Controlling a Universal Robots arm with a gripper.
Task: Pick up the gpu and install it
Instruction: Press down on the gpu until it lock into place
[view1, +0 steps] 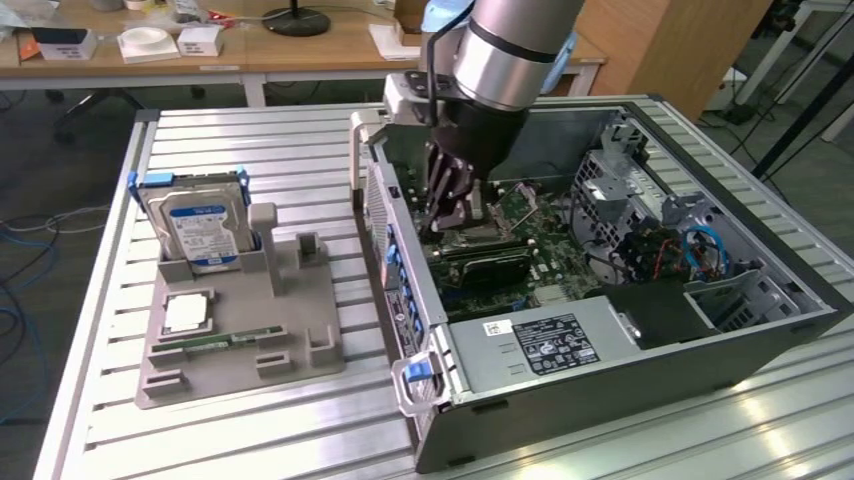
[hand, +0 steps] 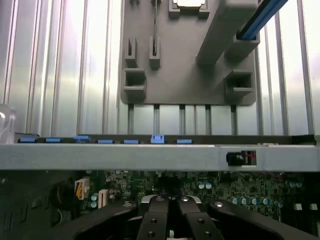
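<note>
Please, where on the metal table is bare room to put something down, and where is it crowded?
Free: table strip behind the hard drive, and the front edge below the grey holder tray. Crowded: inside the computer case, where the gripper reaches.

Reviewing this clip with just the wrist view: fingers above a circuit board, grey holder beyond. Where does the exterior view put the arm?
Observer: The gripper is lowered into the open computer case, over the motherboard.
Operator: Any card on the grey holder?
Observer: None stands on the holder; its two tall posts hold nothing.
Operator: What is the blue thing on it?
Observer: A hard drive with blue side rails, standing upright at the holder's far end, blue-white label towards the camera.
</note>
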